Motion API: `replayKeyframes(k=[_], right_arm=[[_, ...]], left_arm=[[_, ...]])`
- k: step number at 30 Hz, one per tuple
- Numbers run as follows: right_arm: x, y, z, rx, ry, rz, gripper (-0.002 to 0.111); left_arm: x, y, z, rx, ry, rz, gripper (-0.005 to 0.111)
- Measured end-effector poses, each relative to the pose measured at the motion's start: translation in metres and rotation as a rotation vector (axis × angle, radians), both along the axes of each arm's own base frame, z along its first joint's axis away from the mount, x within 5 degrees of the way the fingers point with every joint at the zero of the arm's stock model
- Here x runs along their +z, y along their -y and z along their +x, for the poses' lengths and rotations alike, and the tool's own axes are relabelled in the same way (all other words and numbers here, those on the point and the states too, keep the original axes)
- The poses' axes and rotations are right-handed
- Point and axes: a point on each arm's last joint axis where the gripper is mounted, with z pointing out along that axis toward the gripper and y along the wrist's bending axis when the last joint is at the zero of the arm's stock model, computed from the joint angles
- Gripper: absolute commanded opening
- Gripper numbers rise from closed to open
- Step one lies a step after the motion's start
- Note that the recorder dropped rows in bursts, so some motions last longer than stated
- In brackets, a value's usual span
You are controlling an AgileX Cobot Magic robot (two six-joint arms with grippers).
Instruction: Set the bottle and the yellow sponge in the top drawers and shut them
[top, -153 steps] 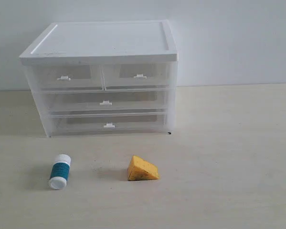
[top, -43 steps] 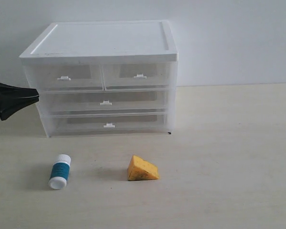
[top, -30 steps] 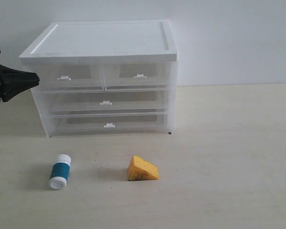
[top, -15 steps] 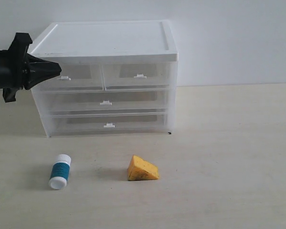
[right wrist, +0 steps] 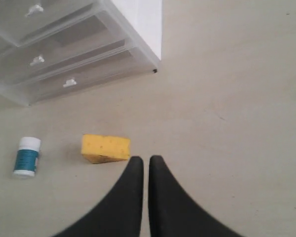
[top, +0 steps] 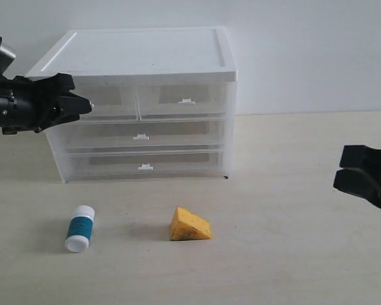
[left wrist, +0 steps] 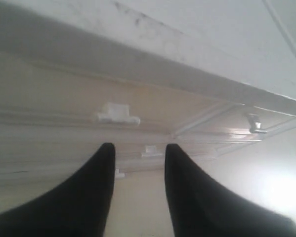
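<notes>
Pale tabletop (top: pixel 292 254) carries the bottle (top: pixel 80 228) lying on its side and the yellow sponge (top: pixel 190 224) near it, both in front of the cabinet (top: pixel 133 57). The right gripper (right wrist: pixel 146 158), cut off at the frame edge, hovers with its fingers pressed together. Farther back, the left gripper (left wrist: pixel 139 146), fingers apart, partly hides the left handle of the closed top drawers (top: pixel 171 101), against a plain white wall (top: pixel 304 51).

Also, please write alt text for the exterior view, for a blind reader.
The left gripper, jaws apart, hovers before the top left drawer of a closed drawer unit. The bottle and the yellow sponge lie on the table in front; the shut right gripper shows at the right edge.
</notes>
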Motion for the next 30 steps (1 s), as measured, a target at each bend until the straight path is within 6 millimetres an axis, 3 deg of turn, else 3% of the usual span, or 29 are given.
replayKeyframes(k=[9, 13, 19, 25, 30], right_arm=[[0.006, -0.027, 0.043, 0.145, -0.097, 0.137, 0.0], [-0.007, -0.044, 0.061, 0.243, -0.191, 0.281, 0.0], [-0.031, -0.059, 0.079, 0.365, -0.181, 0.394, 0.0], [-0.034, -0.066, 0.083, 0.542, -0.026, 0.328, 0.0], [-0.039, -0.06, 0.093, 0.46, -0.006, 0.221, 0.0]], left_arm=[[0.003, 0.007, 0.001, -0.021, 0.035, 0.139, 0.033], [0.004, 0.005, 0.001, -0.014, 0.035, 0.177, 0.033], [0.011, 0.004, -0.002, -0.013, 0.048, 0.181, 0.033], [0.022, -0.001, -0.005, -0.007, 0.007, 0.036, 0.033], [0.026, -0.008, -0.004, -0.066, -0.042, -0.142, 0.033]])
